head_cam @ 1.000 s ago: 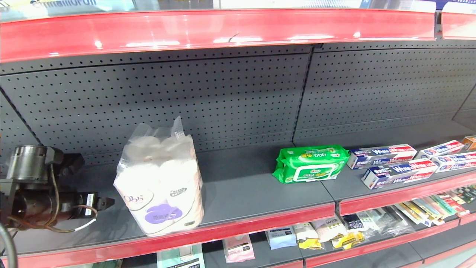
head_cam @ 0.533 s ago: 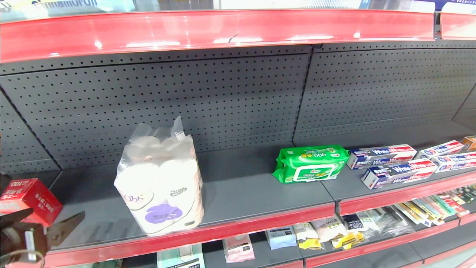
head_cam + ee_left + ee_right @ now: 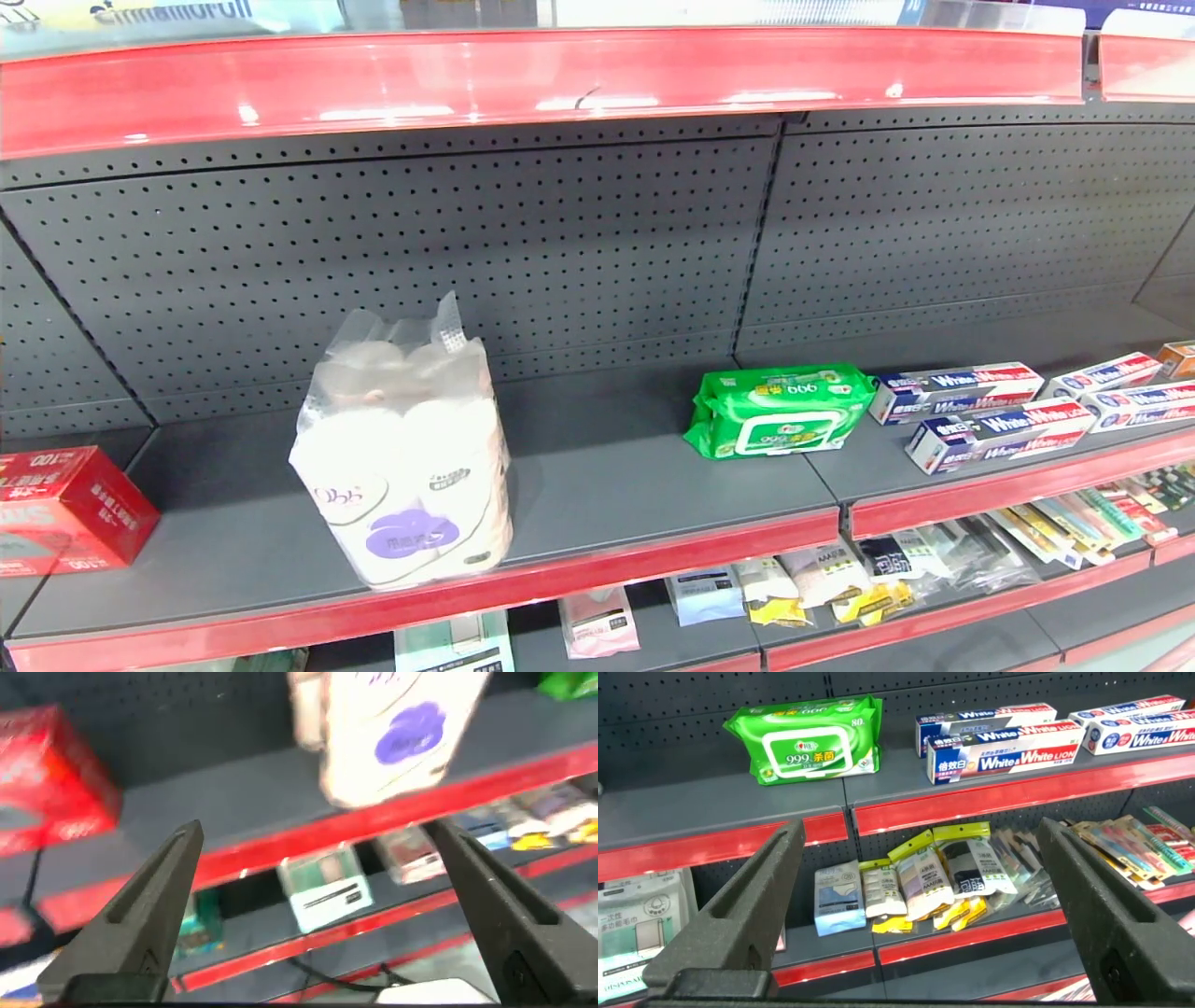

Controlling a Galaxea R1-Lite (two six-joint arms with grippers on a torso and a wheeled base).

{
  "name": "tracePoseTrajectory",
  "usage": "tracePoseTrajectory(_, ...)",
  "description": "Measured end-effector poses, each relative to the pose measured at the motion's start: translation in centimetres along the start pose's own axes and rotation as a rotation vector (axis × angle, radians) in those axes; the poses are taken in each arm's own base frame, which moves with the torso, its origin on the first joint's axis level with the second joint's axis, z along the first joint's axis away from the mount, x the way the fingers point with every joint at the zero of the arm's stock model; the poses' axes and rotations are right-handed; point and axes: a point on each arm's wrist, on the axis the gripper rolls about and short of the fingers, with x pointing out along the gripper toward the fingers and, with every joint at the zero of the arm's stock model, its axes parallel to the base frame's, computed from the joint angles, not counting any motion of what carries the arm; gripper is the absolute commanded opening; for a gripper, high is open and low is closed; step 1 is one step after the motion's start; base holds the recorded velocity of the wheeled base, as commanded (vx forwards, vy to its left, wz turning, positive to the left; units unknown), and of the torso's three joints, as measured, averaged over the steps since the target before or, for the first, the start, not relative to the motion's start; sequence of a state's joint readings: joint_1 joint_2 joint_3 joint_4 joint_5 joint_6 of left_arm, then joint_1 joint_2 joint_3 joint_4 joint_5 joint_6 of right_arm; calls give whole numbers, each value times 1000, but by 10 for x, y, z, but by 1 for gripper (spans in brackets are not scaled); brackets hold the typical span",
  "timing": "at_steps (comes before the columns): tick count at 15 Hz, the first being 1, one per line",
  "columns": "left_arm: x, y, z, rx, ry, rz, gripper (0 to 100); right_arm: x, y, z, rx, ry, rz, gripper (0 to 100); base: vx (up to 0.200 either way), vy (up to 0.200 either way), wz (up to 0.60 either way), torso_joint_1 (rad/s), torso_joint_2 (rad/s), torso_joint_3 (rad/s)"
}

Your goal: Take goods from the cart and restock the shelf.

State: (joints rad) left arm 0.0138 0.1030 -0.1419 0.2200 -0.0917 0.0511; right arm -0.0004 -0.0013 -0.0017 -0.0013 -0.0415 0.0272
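Left gripper [image 3: 318, 833]: two black wedge fingers spread wide, nothing btwn them, nothing held. Faces the shelf front; that view is blurred. Right gripper [image 3: 922, 829]: also spread wide, empty, in front of the lower tier w/ its small packets [image 3: 920, 882].

Shelf [image 3: 607, 467]: flat dark grey metal deck w/ a glossy red edge strip [image 3: 579, 571] along the front. Grey perforated back panel [image 3: 467, 252] behind it. Second glossy red strip [image 3: 560, 79] across top of frame.

Head view, lower left edge: red box [image 3: 70, 509], cardboard, rectangular, white print. Lies flat on the deck, partly cut by the frame edge.

Lower centre-left, well apart from the box: toilet roll pack [image 3: 406, 467], upright near the front edge. Clear crinkly film w/ a loose gathered top. White rolls inside, purple patch on the front.

Right of centre, well apart from the rolls: green wipes pack [image 3: 780, 411], soft plastic pouch lying flat, white-rimmed flip label on top.

Just beside it to the right: toothpaste boxes [image 3: 980, 415], long cartons in white/blue/red, lying flat, rows running to the right edge. Orange carton [image 3: 1181, 357] at far right, mostly cut off.

Print on most packs, not transcribed.
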Motion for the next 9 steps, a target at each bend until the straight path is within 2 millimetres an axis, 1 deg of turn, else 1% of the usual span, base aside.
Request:
tracePoseTrajectory(1,-2,0,-4,-19,-34,8,100,0,0,0,0,0,0,100,0,0,0,0,0,0)
tracePoseTrajectory(3,-4,2,-7,-48,-67,98,100,0,0,0,0,0,0,100,0,0,0,0,0,0)
tracePoseTrajectory(5,-5,3,-7,-125,-107,158,100,0,0,0,0,0,0,100,0,0,0,0,0,0)
tracePoseTrajectory(7,-5,3,-8,-110,-117,168,100,0,0,0,0,0,0,100,0,0,0,0,0,0)
tracePoseTrajectory(9,-2,5,-6,-58,-194,227,100,0,0,0,-1,0,0,100,0,0,0,0,0,0)
